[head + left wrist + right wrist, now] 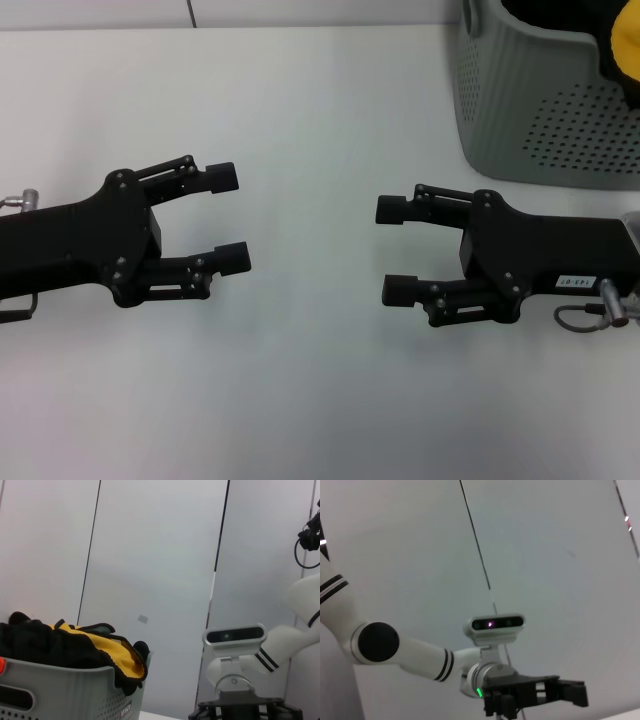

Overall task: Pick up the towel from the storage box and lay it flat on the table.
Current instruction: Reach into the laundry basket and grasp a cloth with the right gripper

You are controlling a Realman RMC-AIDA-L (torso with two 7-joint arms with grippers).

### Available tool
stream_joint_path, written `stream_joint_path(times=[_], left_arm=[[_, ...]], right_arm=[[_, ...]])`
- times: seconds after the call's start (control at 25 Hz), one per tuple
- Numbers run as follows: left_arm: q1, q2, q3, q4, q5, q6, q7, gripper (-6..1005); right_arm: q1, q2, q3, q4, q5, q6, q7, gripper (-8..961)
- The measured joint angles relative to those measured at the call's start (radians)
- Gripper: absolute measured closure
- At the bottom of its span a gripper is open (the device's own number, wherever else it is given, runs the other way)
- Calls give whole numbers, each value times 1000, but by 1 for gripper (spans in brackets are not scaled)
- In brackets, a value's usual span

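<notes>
Yellow, black-bordered cloth towel (117, 652) lies heaped in the grey-green perforated plastic storage box (540, 110) at far right on the white matte table (300, 110), so I would send the right gripper (398, 250), wide open and empty like the left gripper (227, 217), over the rim to pinch one edge.

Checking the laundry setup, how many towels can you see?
1: the yellow towel in the storage box, far right on the table. Dark cloth beside it may hide more.

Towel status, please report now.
Left claw and right claw open, empty, over table. Towel bunched in box. Nothing between.
</notes>
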Motion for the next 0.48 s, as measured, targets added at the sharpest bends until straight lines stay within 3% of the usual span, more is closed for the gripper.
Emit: stream_joint_path(times=[0.24,0.48], left_arm=[[2,-1,-2,0,-5,-2,3,143],[10,-11,-13,0,-8,-2,9,144]], right_arm=[[-50,7,75,-9,1,-16,-67,98],[-65,0,108,-11,2,-68,-80,98]])
